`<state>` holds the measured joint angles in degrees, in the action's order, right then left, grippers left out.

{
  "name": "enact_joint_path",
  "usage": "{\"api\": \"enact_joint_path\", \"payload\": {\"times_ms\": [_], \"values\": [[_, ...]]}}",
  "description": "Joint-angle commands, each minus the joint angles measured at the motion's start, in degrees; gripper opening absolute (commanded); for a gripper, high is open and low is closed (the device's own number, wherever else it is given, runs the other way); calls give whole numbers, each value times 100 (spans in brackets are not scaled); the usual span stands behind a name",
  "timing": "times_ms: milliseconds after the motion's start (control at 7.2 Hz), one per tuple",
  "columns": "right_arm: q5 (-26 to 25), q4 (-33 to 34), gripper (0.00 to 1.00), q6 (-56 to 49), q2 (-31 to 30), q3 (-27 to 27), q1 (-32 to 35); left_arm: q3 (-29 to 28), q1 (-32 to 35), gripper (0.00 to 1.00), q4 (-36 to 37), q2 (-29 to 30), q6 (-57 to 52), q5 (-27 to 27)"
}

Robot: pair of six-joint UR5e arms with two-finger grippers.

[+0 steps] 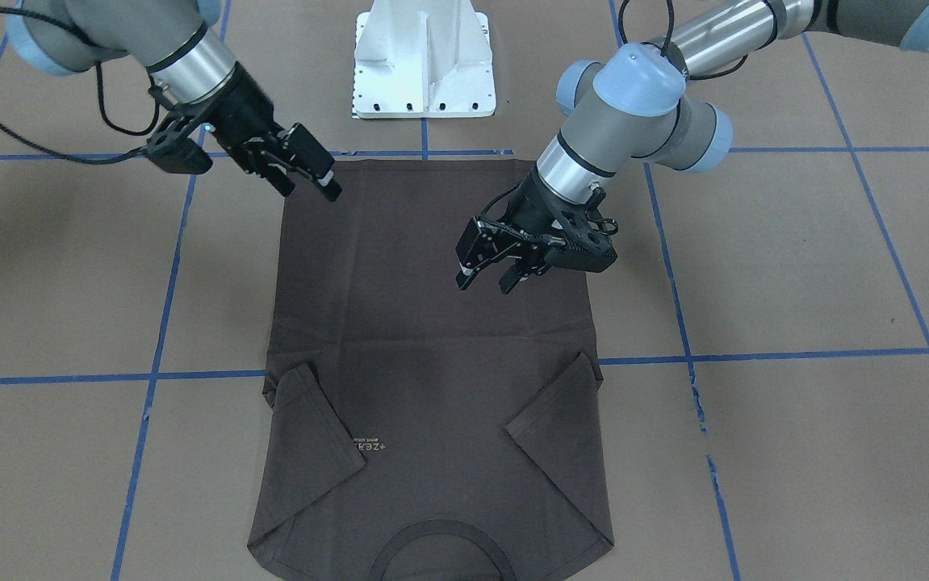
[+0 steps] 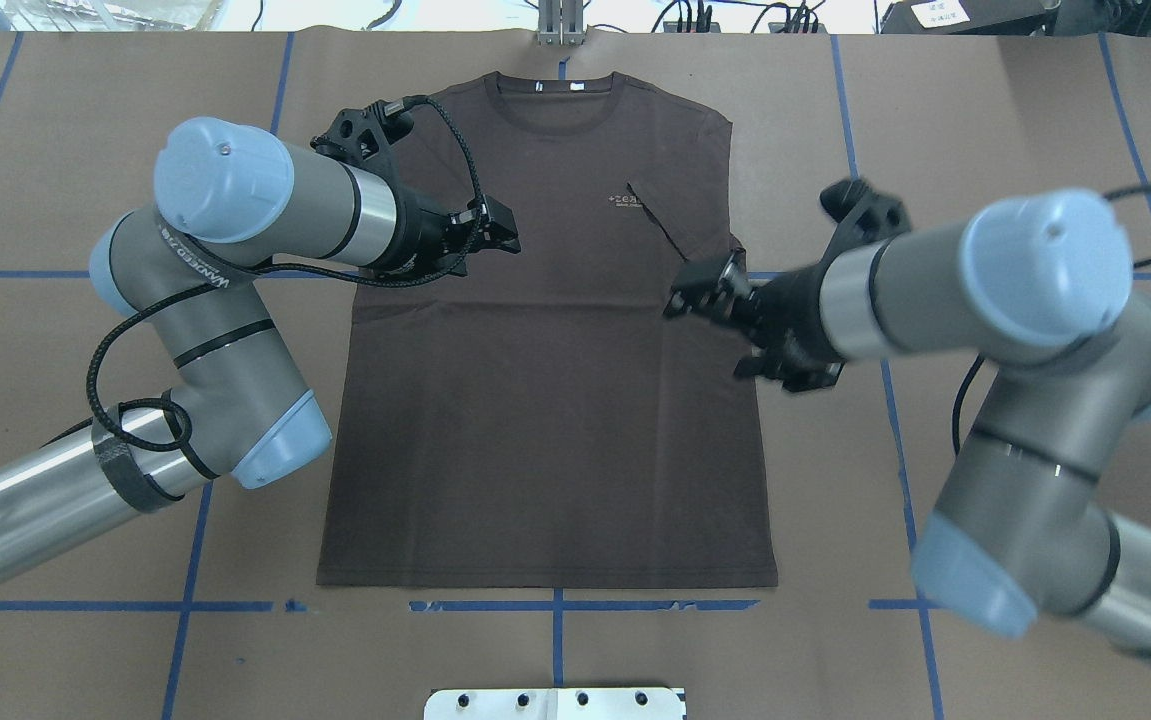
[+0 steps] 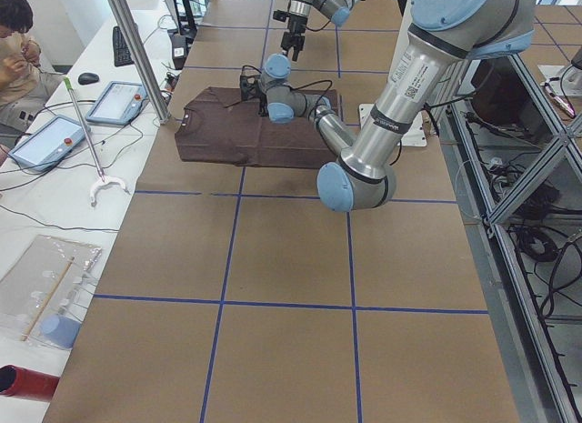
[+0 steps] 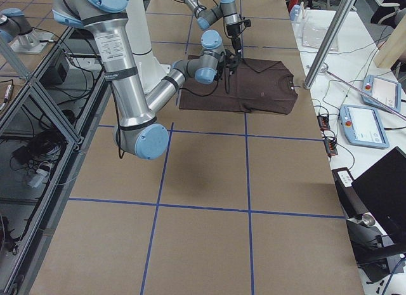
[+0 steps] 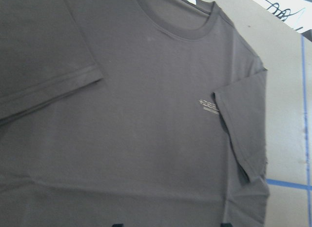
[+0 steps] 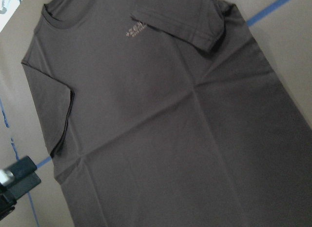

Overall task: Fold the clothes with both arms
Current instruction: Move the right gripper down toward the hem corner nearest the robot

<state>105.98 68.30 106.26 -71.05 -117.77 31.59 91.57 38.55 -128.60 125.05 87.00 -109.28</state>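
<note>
Dark brown T-shirt point(image 2: 545, 430) lies flat, front up, on table point(image 2: 1015, 110), both sleeves folded in over chest. Long axis runs from robot to far side: hem nearest robot, collar pointing away. Likely light, limp, no stiffness; prob. best pinched at hem corners, both together. Left hand point(image 1: 486, 282) hovers over shirt's middle, right hand point(image 1: 311, 190) above its right edge. Both have fingers apart, empty.
</note>
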Motion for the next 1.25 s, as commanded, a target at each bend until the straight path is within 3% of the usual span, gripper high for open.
{"api": "enact_joint_path", "payload": {"times_ms": [0,139,278,556,1112], "values": [[-1923,1558,100,803,-5,-762,-1692,211,-5,73,-7,-182,1,3],[-3124,1921,100,1261,-5,-765,-2492,229,3,73,-7,-261,-34,3],[-3493,2203,99,1535,-58,-721,-2839,221,3,72,-15,-331,-43,20],[-3663,2618,94,2273,-304,-528,-3158,212,-5,72,-24,-411,-43,29],[-3620,2619,87,2303,-295,-18,-3133,229,-14,73,-33,-464,36,56]]}}
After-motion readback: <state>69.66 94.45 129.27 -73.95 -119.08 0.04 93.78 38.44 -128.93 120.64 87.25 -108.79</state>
